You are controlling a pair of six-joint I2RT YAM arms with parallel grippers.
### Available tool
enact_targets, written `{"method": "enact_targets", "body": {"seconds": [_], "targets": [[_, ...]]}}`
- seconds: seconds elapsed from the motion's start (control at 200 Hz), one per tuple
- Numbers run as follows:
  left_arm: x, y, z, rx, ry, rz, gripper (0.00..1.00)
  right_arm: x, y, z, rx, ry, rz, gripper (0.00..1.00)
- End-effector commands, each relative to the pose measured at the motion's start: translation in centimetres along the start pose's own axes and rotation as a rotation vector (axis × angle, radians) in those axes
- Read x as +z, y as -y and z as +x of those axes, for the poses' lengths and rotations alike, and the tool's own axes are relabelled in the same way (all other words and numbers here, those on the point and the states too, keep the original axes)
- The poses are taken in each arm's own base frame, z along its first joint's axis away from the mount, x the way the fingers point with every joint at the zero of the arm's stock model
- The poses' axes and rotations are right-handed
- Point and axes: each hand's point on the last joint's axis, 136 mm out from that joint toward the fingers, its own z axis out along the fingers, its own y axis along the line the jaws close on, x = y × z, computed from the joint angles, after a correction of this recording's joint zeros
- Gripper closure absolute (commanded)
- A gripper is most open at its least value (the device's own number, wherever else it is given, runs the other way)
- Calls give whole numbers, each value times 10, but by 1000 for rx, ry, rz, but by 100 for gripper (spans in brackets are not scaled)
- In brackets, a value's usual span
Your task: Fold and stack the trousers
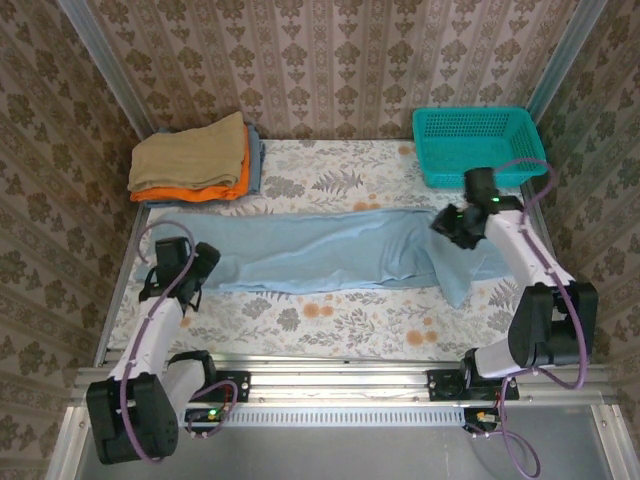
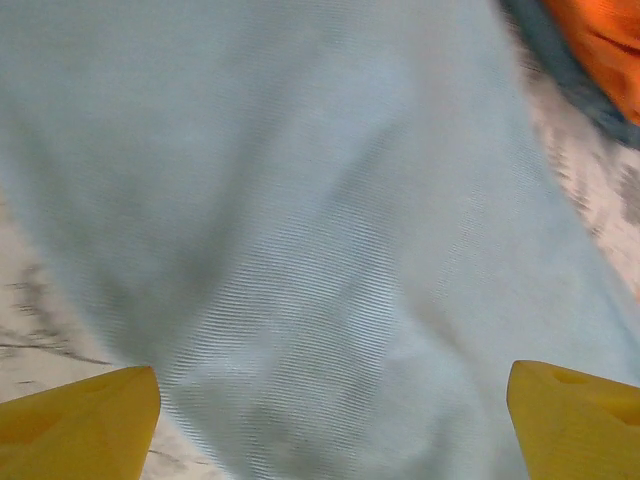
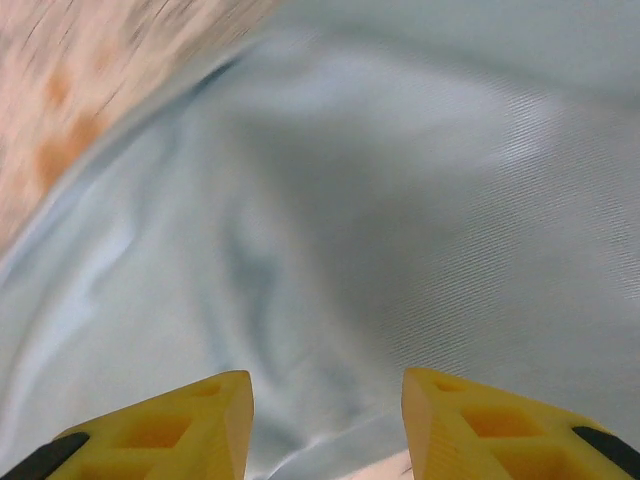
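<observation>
The pale sky-blue trousers (image 1: 330,250) lie stretched flat across the middle of the table, running left to right, with a fold sticking out toward the front at the right end (image 1: 455,285). My left gripper (image 1: 200,262) hovers over their left end, jaws wide open. In the left wrist view its yellow fingertips (image 2: 90,420) straddle the blue cloth (image 2: 320,220) without pinching it. My right gripper (image 1: 447,228) is over the right end. Its jaws stand apart in the right wrist view, the cloth (image 3: 380,230) lying rumpled below the gripper (image 3: 325,400), nothing caught between them.
A folded tan garment (image 1: 190,155) lies on an orange one (image 1: 200,190) at the back left, with a grey-blue layer (image 1: 257,160) beneath. A teal basket (image 1: 478,140) stands at the back right. The floral table cover (image 1: 330,320) shows in front of the trousers. Wallpapered walls enclose the table.
</observation>
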Motion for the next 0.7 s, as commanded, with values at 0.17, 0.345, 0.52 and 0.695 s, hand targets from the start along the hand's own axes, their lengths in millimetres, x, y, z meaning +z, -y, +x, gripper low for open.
{"method": "enact_targets", "body": {"seconds": [0.17,0.345,0.52,0.695], "targets": [[10,3,27,105,-60,8,8,46,118,-29,249,-22,318,55],[22,-1,38,97,-102,30,8,71,115,-51,181,-80,341,55],[25,1,41,94,-118,45,9,84,118,-46,179,-121,345,72],[24,4,40,95,-118,53,10,74,115,-45,184,-86,324,95]]}}
